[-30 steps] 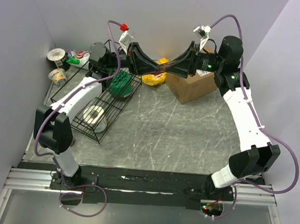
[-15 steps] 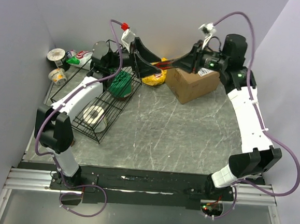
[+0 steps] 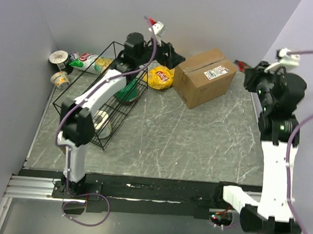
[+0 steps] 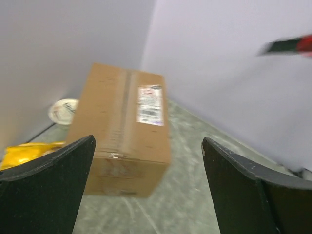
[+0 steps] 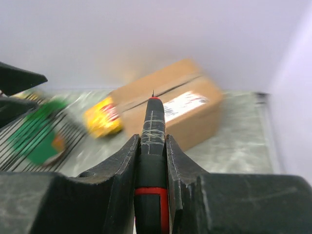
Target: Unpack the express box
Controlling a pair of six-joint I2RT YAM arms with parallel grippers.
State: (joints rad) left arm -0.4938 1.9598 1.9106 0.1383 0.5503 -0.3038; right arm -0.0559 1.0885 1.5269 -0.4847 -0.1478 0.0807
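Top external view shows the express box (image 3: 205,77) taped shut at the far side of the surface (image 3: 172,129), just beside a yellow snack bag (image 3: 160,77). It looks stiff and probably light, so its flat sides suit holding. Facing it, the left end effector (image 4: 147,140) gapes empty, while the right end effector (image 5: 152,141) clamps a black-and-red tool (image 5: 152,117). Free room lies in front of the box, and the walls stand near behind and to the right.

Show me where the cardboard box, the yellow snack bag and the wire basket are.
cardboard box (image 3: 202,69): top view, on its taped top face.
yellow snack bag (image 3: 160,77): top view, middle of the bag.
wire basket (image 3: 126,114): top view, on its right side rim.
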